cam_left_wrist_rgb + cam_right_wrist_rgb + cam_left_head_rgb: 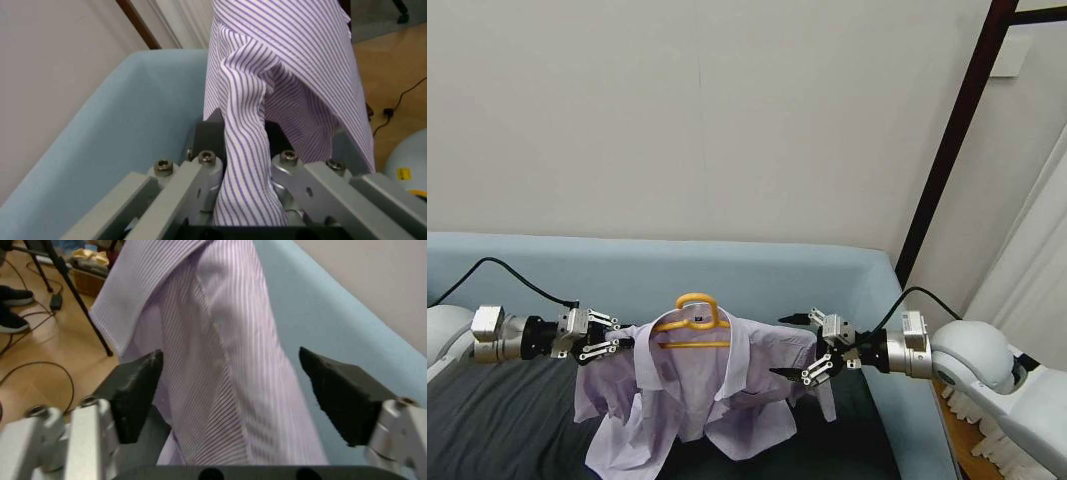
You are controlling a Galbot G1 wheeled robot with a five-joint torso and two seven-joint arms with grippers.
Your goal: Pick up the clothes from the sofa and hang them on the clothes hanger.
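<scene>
The right pincer [237,392] has its jaws spread wide, with its dark pads [137,390] well apart on either side of a lilac striped shirt [220,315] that hangs in folds between them. On one side of the cloth is the pale blue sofa [320,305]. On the other is a wooden floor [47,345] with a black cable [40,363] and a tripod leg [83,310].

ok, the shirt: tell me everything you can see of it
The shirt is thin woven cloth, white with fine purple stripes, collared, and the front looks unbuttoned. It sits on a yellow hanger whose hook rests on nothing. It is held up in front of the pale blue sofa back, its hem drooping toward the dark seat. The left gripper is shut on fabric at one shoulder. The right gripper is open, with fingers either side of the other sleeve, not pinching it.
</scene>
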